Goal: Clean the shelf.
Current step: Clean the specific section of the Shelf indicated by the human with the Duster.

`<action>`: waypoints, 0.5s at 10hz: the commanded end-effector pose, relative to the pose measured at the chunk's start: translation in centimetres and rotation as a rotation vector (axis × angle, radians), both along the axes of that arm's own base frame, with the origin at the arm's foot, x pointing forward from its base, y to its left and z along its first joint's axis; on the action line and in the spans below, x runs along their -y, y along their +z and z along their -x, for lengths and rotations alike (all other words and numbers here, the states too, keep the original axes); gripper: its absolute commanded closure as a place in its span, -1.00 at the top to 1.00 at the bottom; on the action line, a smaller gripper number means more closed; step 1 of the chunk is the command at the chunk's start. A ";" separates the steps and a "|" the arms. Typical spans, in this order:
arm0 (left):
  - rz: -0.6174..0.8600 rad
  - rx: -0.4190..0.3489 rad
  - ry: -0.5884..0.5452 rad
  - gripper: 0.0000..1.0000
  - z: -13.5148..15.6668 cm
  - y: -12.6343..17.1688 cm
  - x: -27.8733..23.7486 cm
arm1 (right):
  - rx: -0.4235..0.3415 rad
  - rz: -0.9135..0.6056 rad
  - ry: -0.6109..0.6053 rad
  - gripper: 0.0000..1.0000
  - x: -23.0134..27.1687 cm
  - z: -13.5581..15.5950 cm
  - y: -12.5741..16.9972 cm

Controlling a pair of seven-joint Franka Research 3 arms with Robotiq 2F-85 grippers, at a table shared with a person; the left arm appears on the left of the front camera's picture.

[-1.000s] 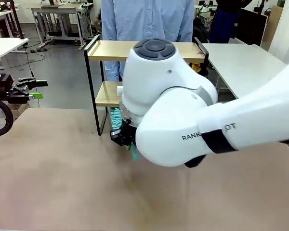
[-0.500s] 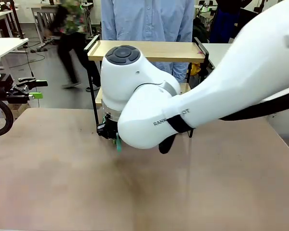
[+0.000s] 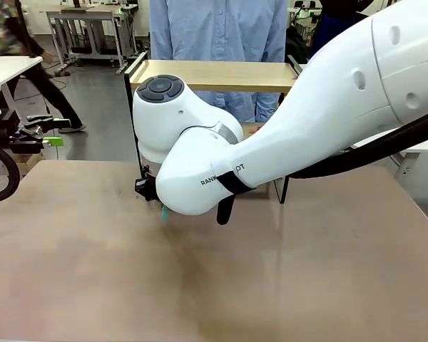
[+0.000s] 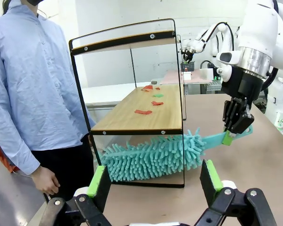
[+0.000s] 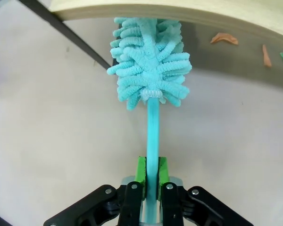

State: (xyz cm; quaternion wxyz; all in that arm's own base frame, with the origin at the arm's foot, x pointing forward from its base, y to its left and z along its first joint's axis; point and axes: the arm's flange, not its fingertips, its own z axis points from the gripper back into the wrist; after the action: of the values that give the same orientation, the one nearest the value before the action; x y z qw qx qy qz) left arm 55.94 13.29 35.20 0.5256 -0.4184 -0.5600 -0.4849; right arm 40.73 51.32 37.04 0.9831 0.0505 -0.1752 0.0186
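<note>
The right arm has swung leftward over the last second, carrying its pincer [image 3: 151, 192] from the shelf's middle to its left front post. The pincer stays pressed together on the handle of a teal duster [image 4: 151, 157]. The shelf [image 3: 221, 75] stands at the desk's [image 3: 200, 285] far edge, right in front of a person [image 3: 217, 28]. From the left wrist, the duster head lies low, beneath the lower board, while the red and green scraps [image 4: 143, 112] sit untouched on top of that board. So the sweep looks like it is at the level beneath that board, where more scraps lie beside the head. The black posts and raised side rails hem in the sweep, and the person's hand [image 4: 45, 180] hangs near the shelf's end. The left pincer [image 4: 154, 179] waits spread wide, holding nothing, well apart from the shelf.
</note>
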 end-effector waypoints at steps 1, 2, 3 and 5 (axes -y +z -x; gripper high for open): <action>0.002 0.013 0.000 1.00 0.2 0.3 0.1 | 0.052 0.026 -0.055 -0.74 -0.8 -0.3 -1.0; 0.002 0.013 0.000 1.00 0.2 0.3 0.1 | 0.042 0.016 -0.053 -0.74 -0.6 -0.7 -1.5; 0.002 0.013 0.000 1.00 0.2 0.3 0.1 | 0.038 0.004 -0.054 -0.74 -0.5 -1.1 -1.9; 0.002 0.013 0.000 1.00 0.2 0.3 0.1 | -0.005 0.006 -0.054 -0.74 -0.5 -1.6 -2.2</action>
State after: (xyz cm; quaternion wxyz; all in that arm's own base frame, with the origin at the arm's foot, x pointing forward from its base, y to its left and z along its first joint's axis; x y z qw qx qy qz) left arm 55.94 13.29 35.19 0.5256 -0.4184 -0.5600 -0.4849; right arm 42.28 51.22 34.89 0.9841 0.0425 -0.1724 0.0072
